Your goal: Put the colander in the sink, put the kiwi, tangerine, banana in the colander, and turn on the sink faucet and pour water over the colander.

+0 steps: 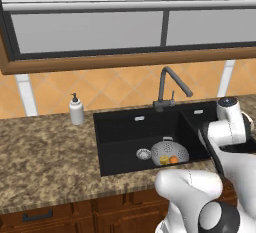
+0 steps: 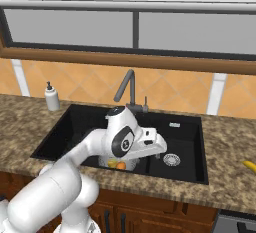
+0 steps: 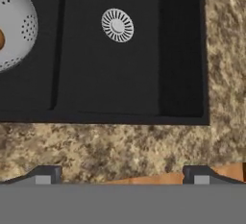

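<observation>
The grey colander [image 1: 171,150] sits in the large basin of the black sink [image 1: 120,137], close to the divider. Inside it lie the orange tangerine [image 1: 173,160] and a small yellowish fruit [image 1: 164,161]. In the right base view my arm covers most of the colander [image 2: 119,165]. The banana [image 2: 250,165] lies on the counter far to the right of the sink. My gripper [image 3: 122,176] is open and holds nothing, hovering over the counter strip in front of the smaller basin [image 3: 110,74]. The colander [image 3: 17,23] shows at the hand view's left edge. The faucet [image 1: 167,88] stands behind the divider.
A white soap dispenser [image 1: 76,110] stands on the granite counter [image 1: 45,152] left of the sink. The smaller basin has a silver drain [image 3: 117,25]; the large basin's drain [image 1: 143,153] lies left of the colander. A window runs above the tiled wall.
</observation>
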